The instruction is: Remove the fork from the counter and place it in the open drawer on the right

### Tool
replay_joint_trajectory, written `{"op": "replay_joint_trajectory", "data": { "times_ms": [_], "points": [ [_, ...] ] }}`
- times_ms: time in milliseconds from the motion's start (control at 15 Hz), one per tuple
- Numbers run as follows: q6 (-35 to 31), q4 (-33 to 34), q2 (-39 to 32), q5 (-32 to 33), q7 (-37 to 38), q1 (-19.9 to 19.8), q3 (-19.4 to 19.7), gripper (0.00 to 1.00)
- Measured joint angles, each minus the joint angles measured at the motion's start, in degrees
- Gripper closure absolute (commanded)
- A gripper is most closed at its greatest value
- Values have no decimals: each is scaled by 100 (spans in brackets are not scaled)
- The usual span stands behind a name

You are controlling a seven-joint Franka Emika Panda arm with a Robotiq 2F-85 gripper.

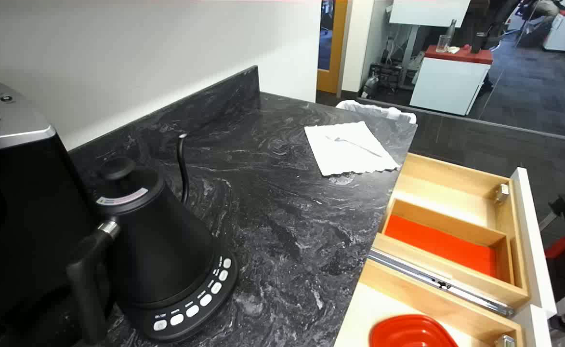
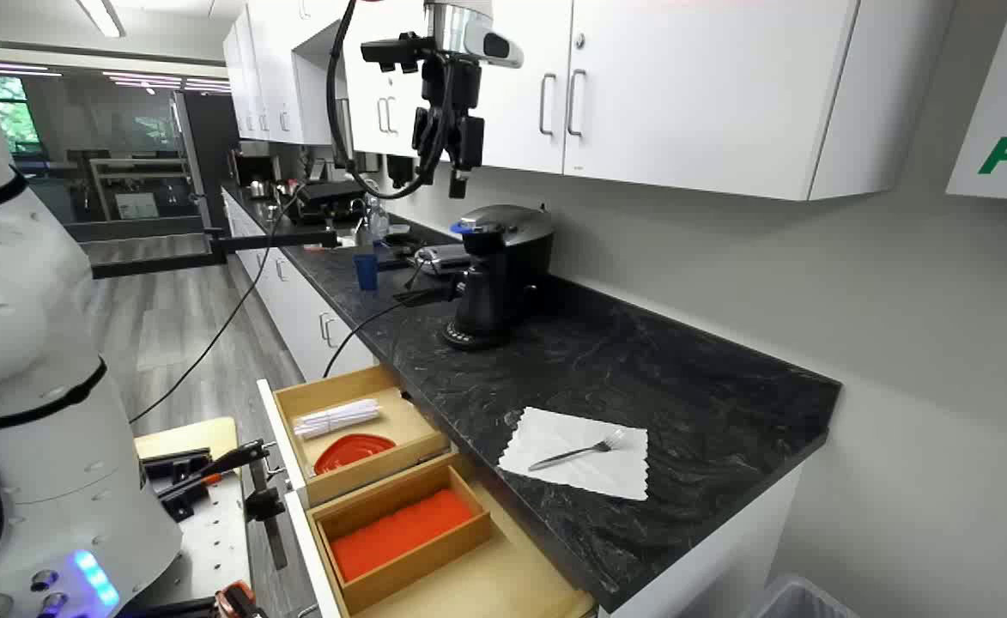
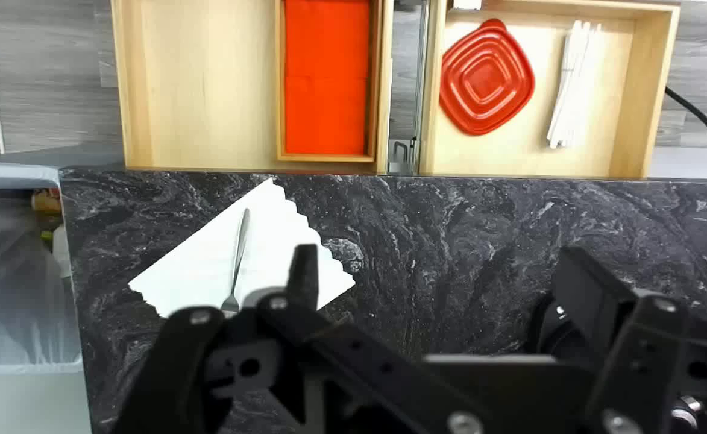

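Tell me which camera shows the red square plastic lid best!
The wrist view: the red square plastic lid shows from above, nearly whole, with its nested ridges clear. In an exterior view the lid is cut off by the picture's bottom edge; also in an exterior view, the lid looks smaller and flattened.

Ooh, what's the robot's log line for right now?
gripper: open, holding nothing | fork: on white paper sheet on counter | drawer with orange-lined compartment: open | task: fork not in drawer yet

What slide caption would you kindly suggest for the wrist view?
The open hand above a marbled counter, with a fork on white paper near an open, partly orange-lined drawer.
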State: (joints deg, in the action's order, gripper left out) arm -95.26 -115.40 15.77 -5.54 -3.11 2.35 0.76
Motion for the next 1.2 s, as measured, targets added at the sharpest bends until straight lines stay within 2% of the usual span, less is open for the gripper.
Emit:
{"op": "replay_joint_trajectory", "data": {
  "times_ms": [933,1067,1200],
  "points": [
    [-7,15,9,0,-2,-1,-4,0],
    [-123,-37,-21,39,-36,-1,-34,0],
    [-604,-249,-75,142,-240,-1,-61,0]
  ]
}}
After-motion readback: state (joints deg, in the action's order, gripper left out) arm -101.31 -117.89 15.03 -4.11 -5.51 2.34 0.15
